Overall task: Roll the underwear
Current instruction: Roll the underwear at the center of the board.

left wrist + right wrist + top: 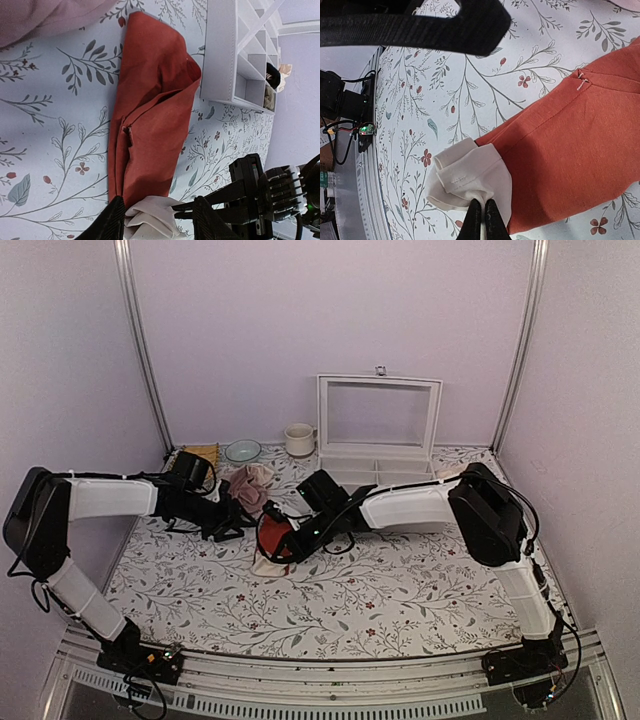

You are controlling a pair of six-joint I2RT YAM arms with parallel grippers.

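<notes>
The underwear [150, 115], red-orange and folded into a long strip, lies on the floral tablecloth. Its cream waistband [152, 217] is bunched at the near end. It also shows in the top view [272, 533] and the right wrist view [580, 150]. My right gripper [482, 222] is shut, pinching the bunched waistband [470, 172] between its fingertips. My left gripper [160, 225] is open, its fingers in the air short of the waistband, not closed on it. In the top view the left gripper [238, 523] and the right gripper [278, 543] meet at the garment.
A white compartment box [378, 465] with its lid raised stands behind the underwear; its corner is close to the far end [235, 55]. A dusty-pink cloth [250, 485] lies at the back left, with a bowl [242, 450] and a cup [298, 439].
</notes>
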